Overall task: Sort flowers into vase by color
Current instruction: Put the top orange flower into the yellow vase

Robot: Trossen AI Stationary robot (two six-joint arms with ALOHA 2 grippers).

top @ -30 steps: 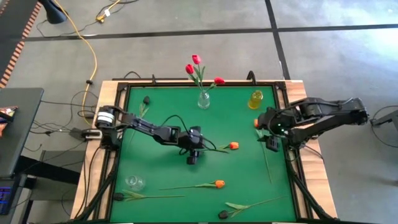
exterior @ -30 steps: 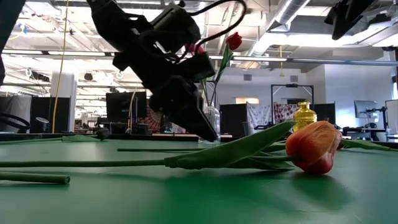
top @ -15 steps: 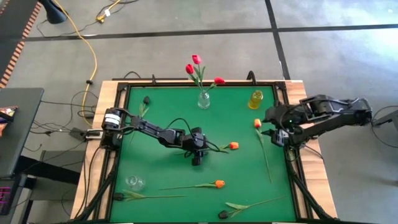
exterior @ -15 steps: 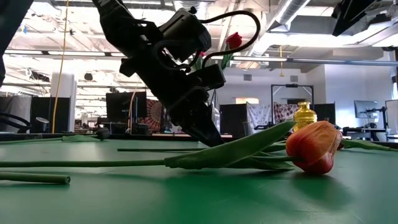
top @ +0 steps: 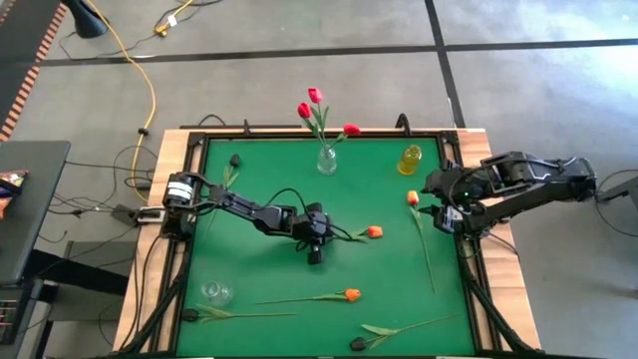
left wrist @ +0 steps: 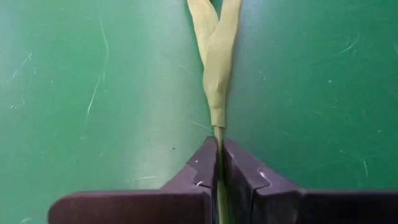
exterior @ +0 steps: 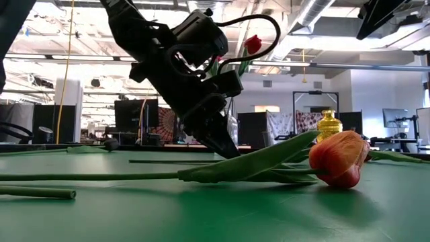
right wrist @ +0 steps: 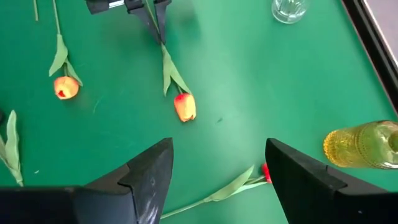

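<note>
Left wrist view: my left claw (left wrist: 219, 163) is clenched on the thin green stem of an orange tulip (top: 374, 232), fingers (left wrist: 202, 165) pinched flat to the green table (left wrist: 93, 93), stem running between them. Just past the tips the two narrow leaves (left wrist: 214, 56) fork out.

Handling call: these are light fake flowers, stems thin and likely bendy, the head end probably droops on lift. Bare stem near the leaves is the right place to hold; squeezing the bud or leaves would just deform them. A thin stem could slip or rotate in the pads, so slow lift.

High view: the held tulip lies mid-table, bud pointing towards my right arm's side. Another orange one (top: 351, 295) lies on the near side of it, with a dark-headed one (top: 357, 344) at the near edge.

Right claw (right wrist: 217, 171) hovers wide open at the table's right edge, holding nothing, above a fourth tulip (top: 412, 198) with an orange-red head.

Far side: clear vase (top: 326, 160) already holding three red tulips (top: 315, 96), yellow bottle (top: 410, 160) beside it towards the right. A second clear glass (top: 215, 292) sits empty at the near left. Another dark bud (top: 234, 160) lies at the far left.

Which vessel takes orange: cannot tell.
</note>
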